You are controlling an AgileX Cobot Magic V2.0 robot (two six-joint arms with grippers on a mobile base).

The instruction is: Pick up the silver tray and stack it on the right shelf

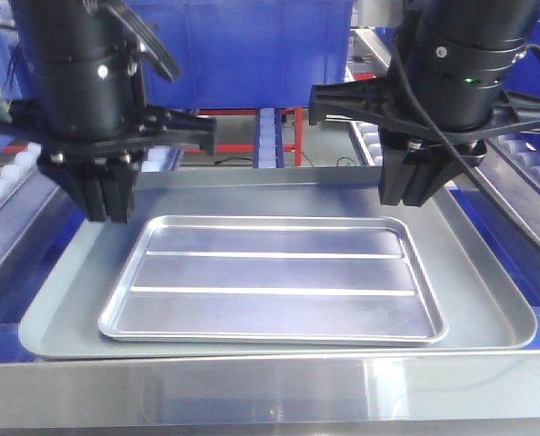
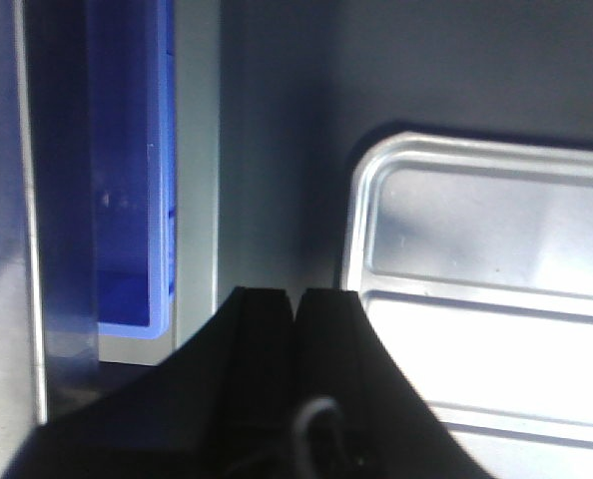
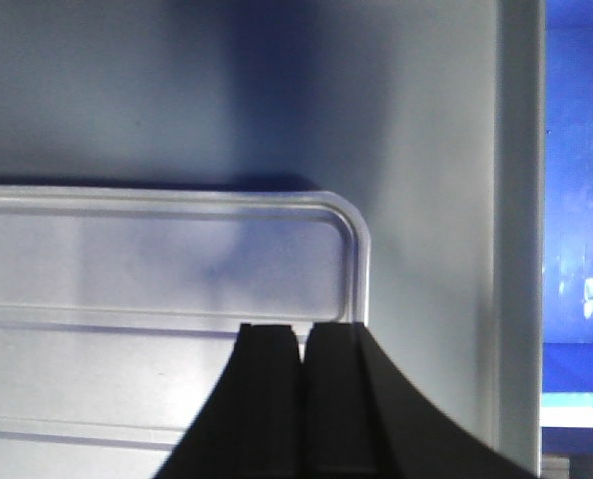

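Nearest us a steel front bar (image 1: 270, 386) crosses the view; behind it the silver tray (image 1: 275, 277) lies flat inside the larger grey tray (image 1: 488, 300), which holds nothing else. We judge the reach still in hand: our left tool (image 1: 106, 195) hangs over the silver tray's far left corner, our right tool (image 1: 425, 182) over its far right corner, both with fingers pressed together and gripping nothing. Next we must part the fingers, drop to the rim and pinch it on both sides. Rollers of the right shelf (image 1: 534, 168) show at the edge, close together
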